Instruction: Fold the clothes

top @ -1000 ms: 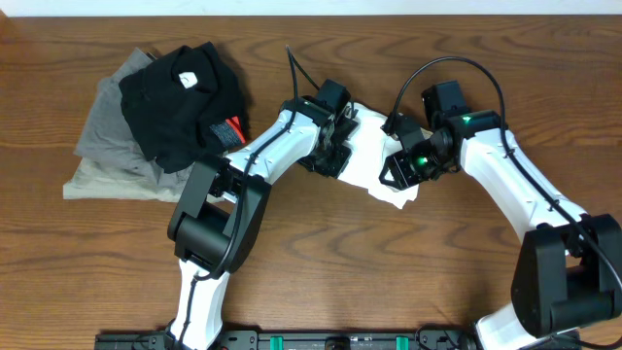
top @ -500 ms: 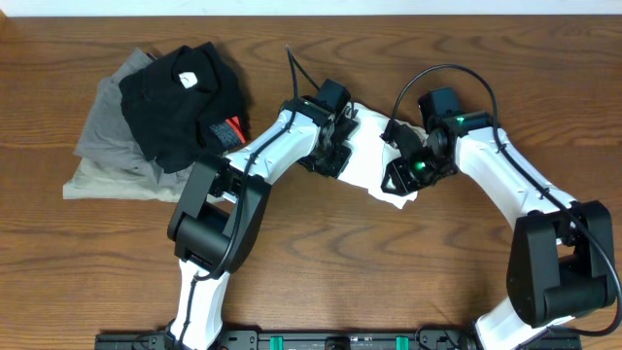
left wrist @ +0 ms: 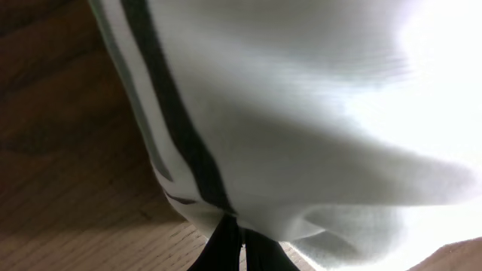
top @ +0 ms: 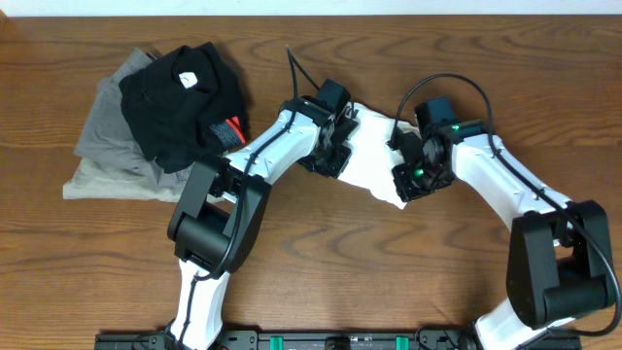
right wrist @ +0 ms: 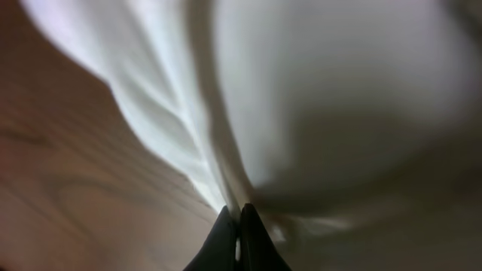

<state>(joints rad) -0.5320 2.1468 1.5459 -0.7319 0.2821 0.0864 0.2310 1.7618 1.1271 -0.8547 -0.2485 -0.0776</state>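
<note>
**Mia:** When we look down from above, what do we see on the far left?

**Tom:** We see a pile of grey clothes (top: 97,160) on the brown table (top: 321,277). A black top (top: 180,92) lies on the pile. It has a red tag (top: 227,129) at its right edge.

**Mia:** And what comes next?

**Tom:** Next we see the white shirt (top: 369,165). It is bunched up near the middle of the table, apart from the pile.

**Mia:** Where is the left gripper (top: 330,154)?

**Tom:** It sits on the left edge of the shirt. From its own camera we see its two fingers (left wrist: 218,248) pressed together, with white cloth pinched at their tips. The cloth fills most of the view, and a dark stripe runs down it.

**Mia:** And the right gripper (top: 416,180)?

**Tom:** It is at the right edge of the shirt. Its fingers (right wrist: 222,241) are pressed together too. A fold of the white cloth runs right into their tips, so we think it holds the shirt as well.
</note>
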